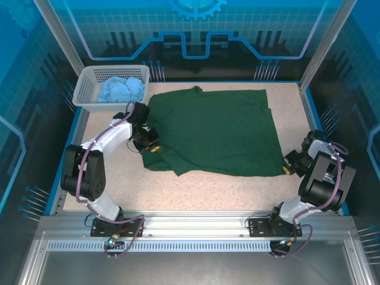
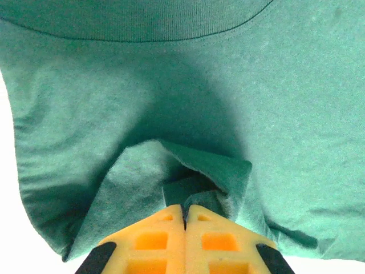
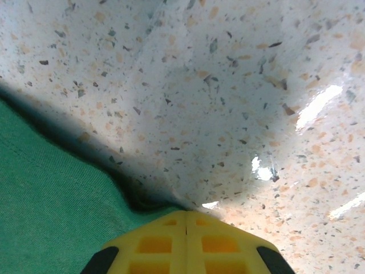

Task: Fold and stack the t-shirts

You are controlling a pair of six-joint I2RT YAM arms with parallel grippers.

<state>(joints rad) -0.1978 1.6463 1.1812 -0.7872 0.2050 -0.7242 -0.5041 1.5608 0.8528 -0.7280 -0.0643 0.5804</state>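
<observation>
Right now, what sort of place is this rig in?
Likely a lab robot work cell: speckled beige tabletop fenced by blue graphic-printed wall panels, silver aluminium rail frame in front, dark green cloth t-shirt laid out.

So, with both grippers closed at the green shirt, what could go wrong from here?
1. The right gripper is shut at the very edge of the green t-shirt. It may hold little or no cloth, so that corner could slip.
2. The left gripper pinches a bunched fold, perhaps several layers, so the fold may come out uneven.
</observation>
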